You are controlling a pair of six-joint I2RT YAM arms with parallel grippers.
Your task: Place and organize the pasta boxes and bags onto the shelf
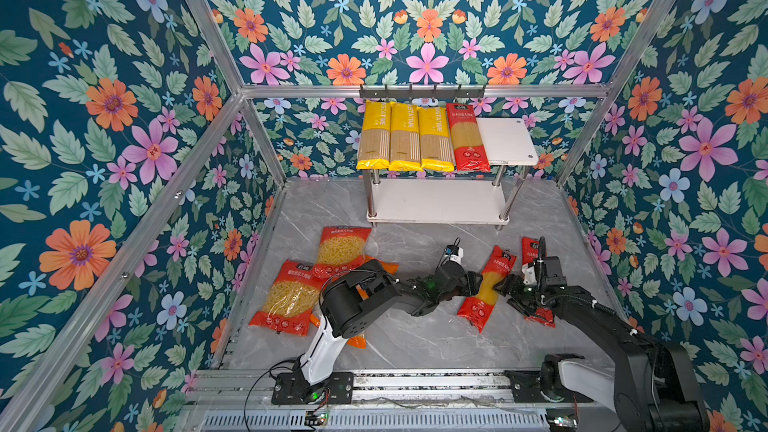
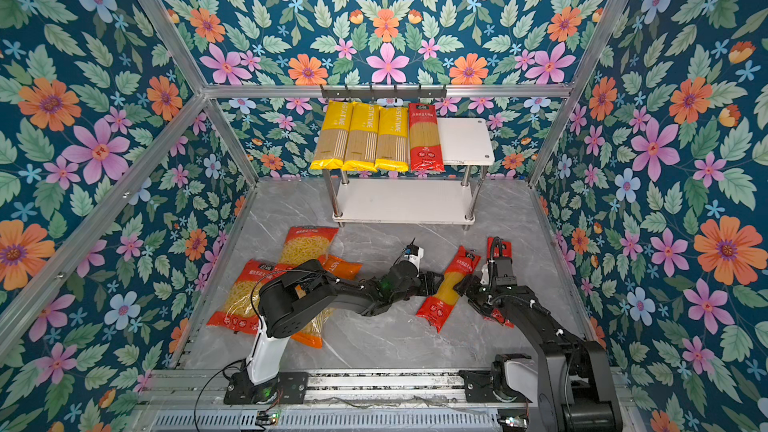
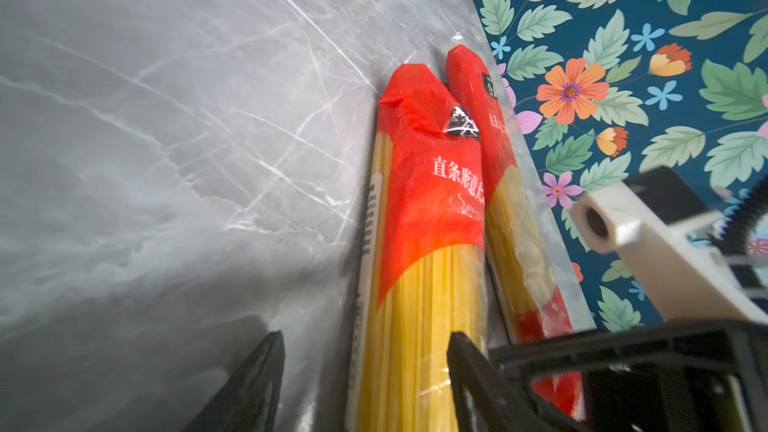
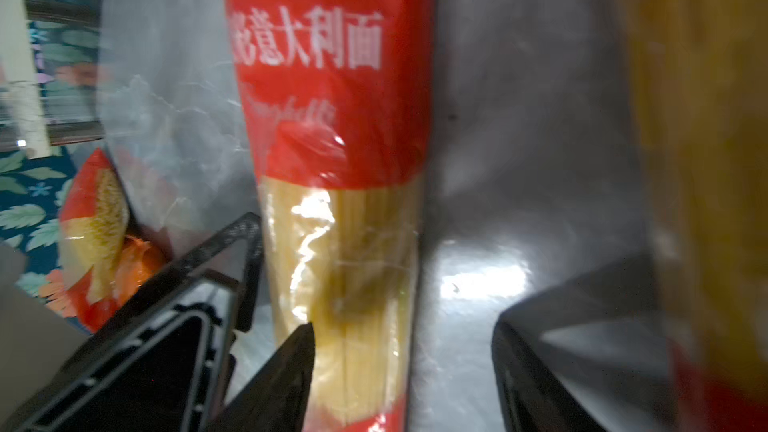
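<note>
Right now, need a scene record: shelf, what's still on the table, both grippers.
shelf top board: three yellow PASTATIME packs, then shelved red spaghetti pack, side by side
lower board: nothing on it
table, right side: centre spaghetti pack, right spaghetti pack
table, left side: red macaroni bags, orange bag partly under left arm
left gripper: open, jaws either side of centre spaghetti pack
right gripper: open, on that pack's other side

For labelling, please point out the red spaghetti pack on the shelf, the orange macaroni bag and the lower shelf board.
red spaghetti pack on the shelf (image 1: pixel 467 137): in a top view, clear middle.
orange macaroni bag (image 2: pixel 344 266): in a top view, uncovered far end.
lower shelf board (image 1: pixel 436 201): in a top view, bare middle.
</note>
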